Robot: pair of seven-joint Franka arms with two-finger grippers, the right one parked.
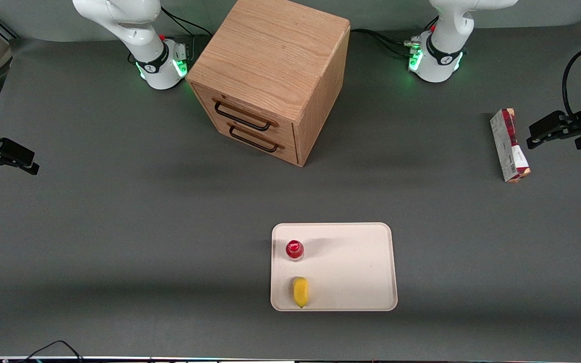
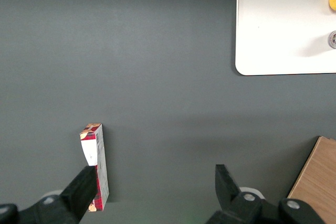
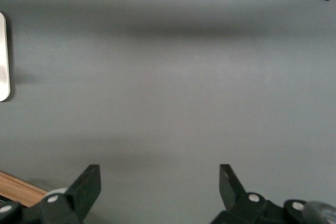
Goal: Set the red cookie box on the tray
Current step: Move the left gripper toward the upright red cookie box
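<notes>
The red cookie box [image 1: 510,145] lies on the grey table [image 1: 119,227] toward the working arm's end, well apart from the tray [image 1: 356,262] and farther from the front camera than it. It is a long, narrow carton resting on one thin side, with dark red and white printed faces and a pale end flap; in the wrist view the red cookie box [image 2: 95,166] shows its narrow upper face, with print too small to read.

The gripper [image 1: 547,132] hangs just beside the box at the table's edge, its fingers spread wide and holding nothing. In the wrist view one finger [image 2: 84,187] overlaps the box's edge while the other stands well clear, so the box is not yet between them.

The step in hand looks like the approach, with no grasp made. The next move likely calls for shifting sideways until the fingers straddle the narrow width, then lowering and closing across the long faces (a light cardboard carton could tip or skid if nudged on one side first).

The tray is cream-white with a low rim; a small red-capped bottle [image 1: 294,249] and a yellow object [image 1: 300,291] occupy the side toward the parked arm, leaving the other half bare for the box. A wooden drawer cabinet [image 1: 270,75] stands farther back, between the arm bases
</notes>
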